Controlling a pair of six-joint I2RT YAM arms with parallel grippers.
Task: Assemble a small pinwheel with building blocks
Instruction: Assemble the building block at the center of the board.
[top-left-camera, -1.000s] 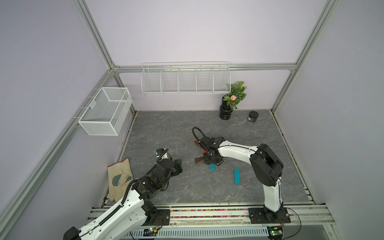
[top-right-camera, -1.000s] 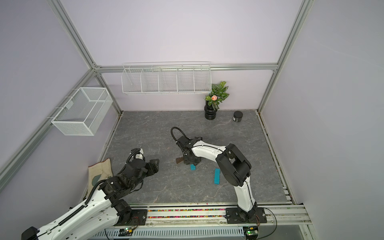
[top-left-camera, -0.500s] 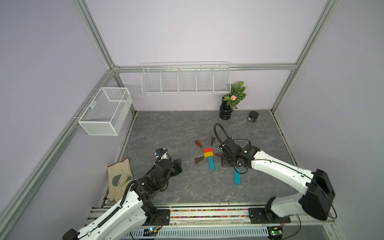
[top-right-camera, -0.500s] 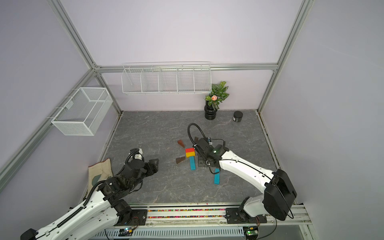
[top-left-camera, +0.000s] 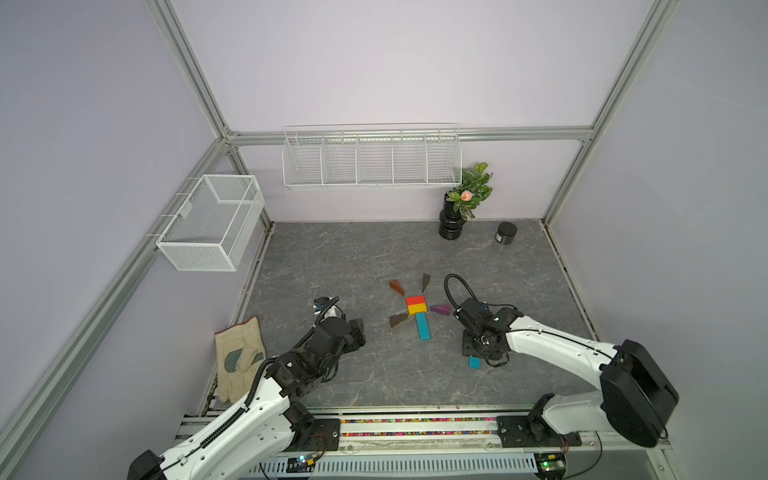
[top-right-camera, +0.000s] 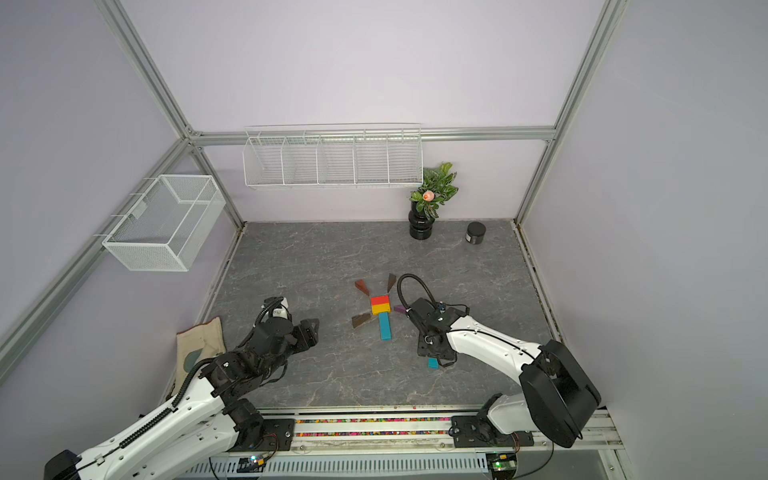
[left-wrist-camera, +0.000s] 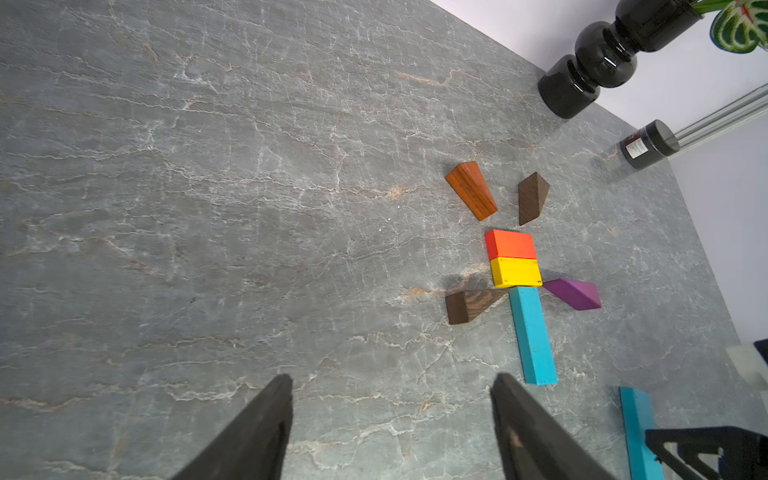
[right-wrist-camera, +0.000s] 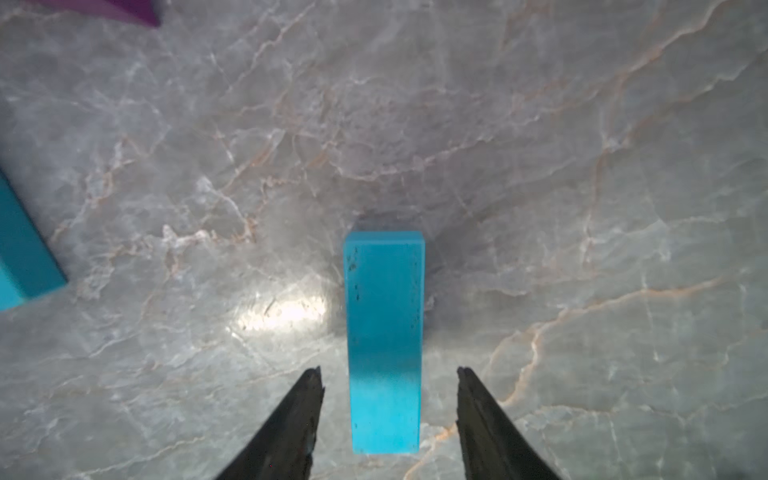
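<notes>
Closest to the front rail (top-left-camera: 415, 427), two white arms reach out over the grey stone-pattern table (top-left-camera: 353, 257). At the left edge a cloth oven mitt (top-left-camera: 239, 357) lies flat, well apart from the blocks.

The left gripper (top-left-camera: 360, 332) hangs over bare table. Its fingers (left-wrist-camera: 266, 428) are spread wide with nothing between them.

The right gripper (top-left-camera: 473, 353) points down over the loose teal bar (right-wrist-camera: 384, 332). In the wrist view its fingers (right-wrist-camera: 291, 428) stand apart, one on each side of the bar's end. A strip of table shows on both sides, so there is no clamp. The bar lies flat. In both top views only its near tip shows past the gripper.

Farther in, mid-table, is the pinwheel (top-left-camera: 417, 309), lying flat.
- The red block (left-wrist-camera: 511, 244) and yellow block (left-wrist-camera: 515, 272) touch along their long sides, with red on the far side.
- The teal stem (left-wrist-camera: 532, 332) butts against the yellow block and runs back toward the rail.
- The purple wedge (left-wrist-camera: 575, 294) is on the right, its tip at the yellow block's corner.
- The dark brown wedge (left-wrist-camera: 469, 305) is on the left, its tip where the yellow block meets the stem.
- The reddish wedge (left-wrist-camera: 471, 190) and the small dark wedge (left-wrist-camera: 532, 197) lie just beyond the red block, near it but not touching.
- The loose bar sits right of the stem, near it but apart.

At the far edge stands a black vase (top-left-camera: 452, 220) holding a green plant, with a black jar (top-left-camera: 507, 232) beside it toward the right corner. On the walls are a long wire shelf (top-left-camera: 370, 158) at the back and a wire basket (top-left-camera: 212, 220) on the left.
</notes>
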